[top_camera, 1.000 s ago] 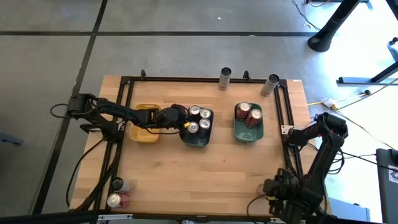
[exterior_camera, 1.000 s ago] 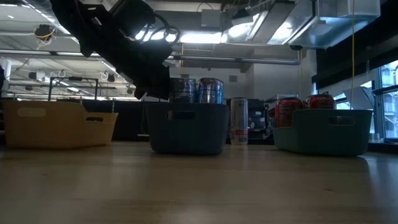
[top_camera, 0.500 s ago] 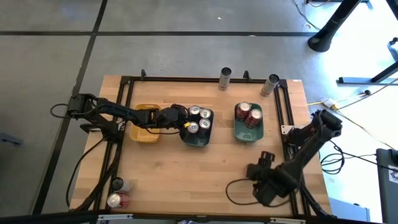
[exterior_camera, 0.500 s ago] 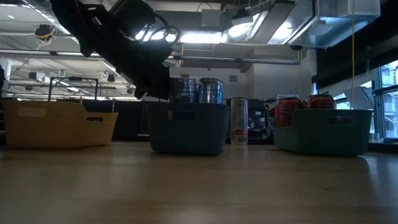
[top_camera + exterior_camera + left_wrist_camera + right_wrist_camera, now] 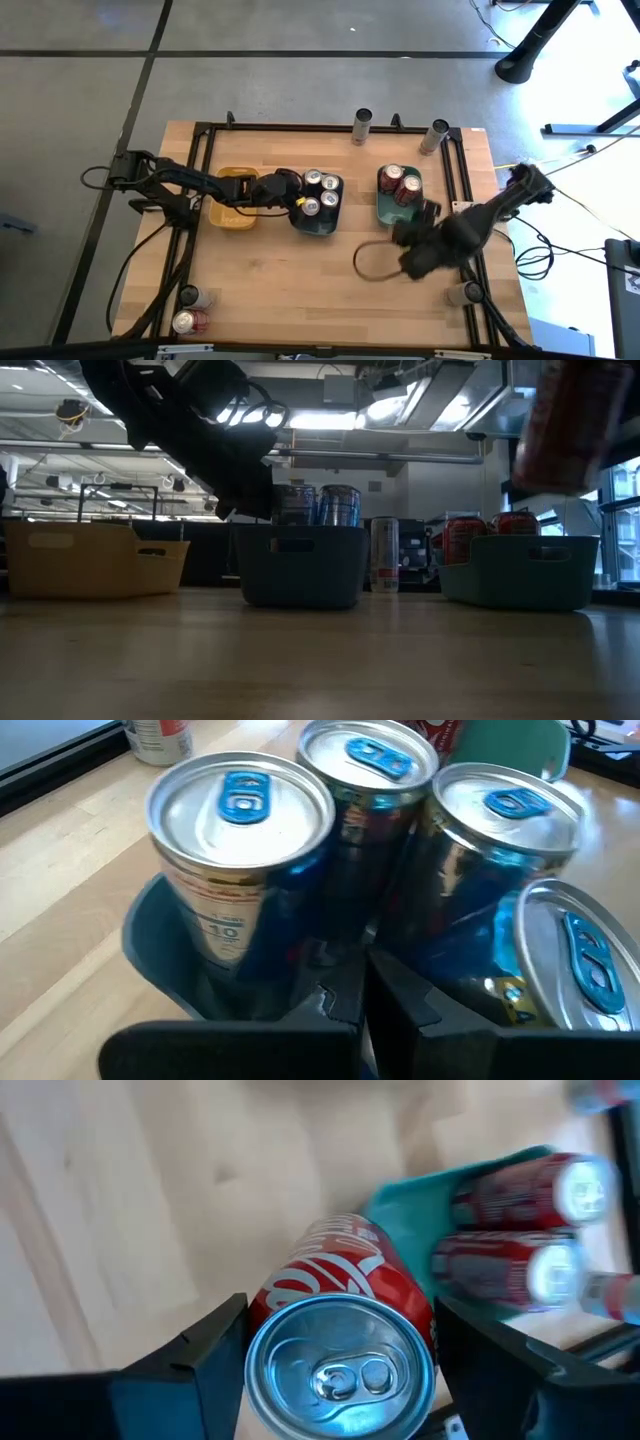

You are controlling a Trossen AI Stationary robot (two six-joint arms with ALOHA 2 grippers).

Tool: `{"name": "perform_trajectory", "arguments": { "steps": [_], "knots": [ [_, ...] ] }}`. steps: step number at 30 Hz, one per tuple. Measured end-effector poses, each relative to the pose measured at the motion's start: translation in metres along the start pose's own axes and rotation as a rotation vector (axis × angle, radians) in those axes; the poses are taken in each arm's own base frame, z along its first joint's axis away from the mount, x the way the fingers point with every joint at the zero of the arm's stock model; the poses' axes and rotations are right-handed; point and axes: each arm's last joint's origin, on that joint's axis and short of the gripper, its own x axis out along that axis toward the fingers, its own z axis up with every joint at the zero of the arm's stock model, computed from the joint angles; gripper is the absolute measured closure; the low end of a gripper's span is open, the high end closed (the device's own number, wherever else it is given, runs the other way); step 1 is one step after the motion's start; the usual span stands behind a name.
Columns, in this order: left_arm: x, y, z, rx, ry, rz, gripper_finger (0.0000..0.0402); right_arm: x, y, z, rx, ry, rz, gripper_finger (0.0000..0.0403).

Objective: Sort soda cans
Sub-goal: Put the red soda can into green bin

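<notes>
Three rectangular plastic trays were set in a row across the wooden table [image 5: 330, 280]: a yellow tray [image 5: 232, 212] at nine o'clock, a grey-blue tray [image 5: 318, 222] at the centre, and a teal tray [image 5: 400, 212] toward three o'clock. Four silver-topped cans with blue tabs [image 5: 240, 810] were packed upright in the grey-blue tray, and two red cans [image 5: 400, 186] were stood in the teal one. Two slim cans [image 5: 363, 124] were left at twelve o'clock by the table's far edge, two more cans [image 5: 188, 320] at seven o'clock, and one silver-topped can [image 5: 458, 293] at four o'clock. The left gripper [image 5: 362, 990] was held with its fingers shut, above the grey-blue tray's nine o'clock side. A red cylindrical metal soda can with a silver top [image 5: 340, 1350] was clamped between the fingers of the right gripper [image 5: 415, 250], just beside the teal tray at its five o'clock corner, raised off the tabletop.
</notes>
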Motion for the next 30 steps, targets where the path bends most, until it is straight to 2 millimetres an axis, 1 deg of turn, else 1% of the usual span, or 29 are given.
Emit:
{"name": "perform_trajectory", "arguments": {
  "steps": [3,6,9,11,15,20,25,30],
  "knots": [
    [-0.001,-0.003,-0.001,0.006,0.002,-0.010,0.0400,-0.011,-0.030,0.003,0.069,-0.042,0.001,0.0140],
    [-0.001,-0.006,-0.002,0.004,0.005,-0.020,0.0400,-0.013,-0.058,0.003,0.118,-0.065,-0.015,0.0139],
    [-0.002,-0.009,-0.003,0.006,0.006,-0.030,0.0400,-0.004,-0.080,-0.001,0.150,-0.034,-0.041,0.0139],
    [-0.003,-0.011,-0.004,0.009,0.007,-0.036,0.0400,0.007,-0.088,-0.006,0.176,-0.001,-0.028,0.0139],
    [-0.004,-0.014,-0.005,0.010,0.009,-0.045,0.0400,0.028,-0.096,-0.016,0.231,0.002,0.075,0.0139],
    [-0.004,-0.014,-0.005,0.009,0.009,-0.045,0.0400,0.056,-0.103,-0.031,0.259,0.022,0.053,0.0139],
    [-0.004,-0.014,-0.005,0.018,0.008,-0.044,0.0400,0.085,-0.104,-0.036,0.272,0.080,0.069,0.0139],
    [-0.004,-0.014,-0.005,0.018,0.008,-0.044,0.0400,0.104,-0.105,-0.040,0.300,0.106,0.095,0.0139]
  ]
}}
